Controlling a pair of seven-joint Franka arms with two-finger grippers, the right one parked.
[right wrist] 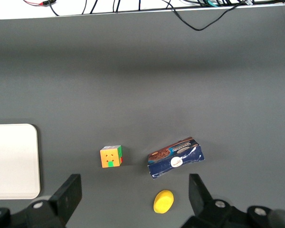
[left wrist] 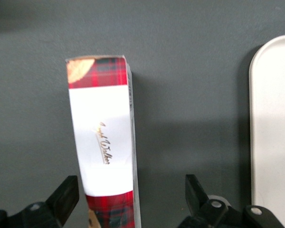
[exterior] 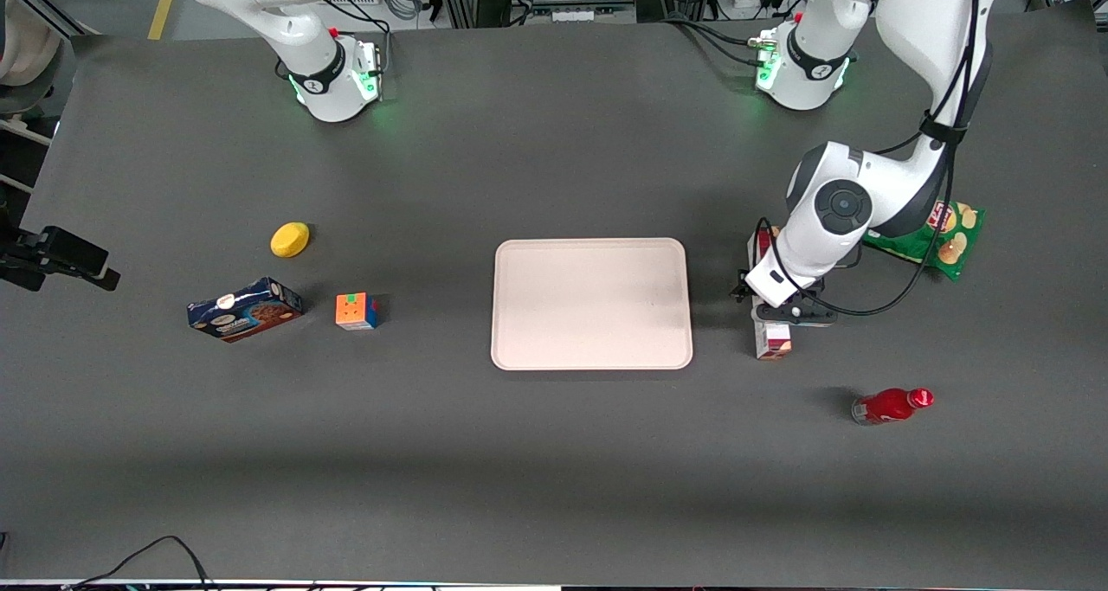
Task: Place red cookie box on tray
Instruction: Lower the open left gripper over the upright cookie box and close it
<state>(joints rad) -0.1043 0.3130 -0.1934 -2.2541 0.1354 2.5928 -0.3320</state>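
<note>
The red cookie box [exterior: 773, 342] lies flat on the table beside the tray [exterior: 592, 304], toward the working arm's end. It is a long dark-red plaid carton with a white label panel [left wrist: 103, 137]. My left gripper [exterior: 775, 311] hangs over the box's middle and hides most of it in the front view. In the left wrist view the gripper [left wrist: 130, 194] is open, with its black fingers [left wrist: 66, 194] standing on either side of the box and a gap between each finger and the carton. The tray's rim [left wrist: 274, 133] shows beside the box.
A red bottle [exterior: 890, 405] lies nearer the front camera than the box. A green chips bag [exterior: 945, 238] lies under the working arm. Toward the parked arm's end are a colour cube [exterior: 356, 311], a blue cookie box [exterior: 245, 309] and a yellow object [exterior: 290, 239].
</note>
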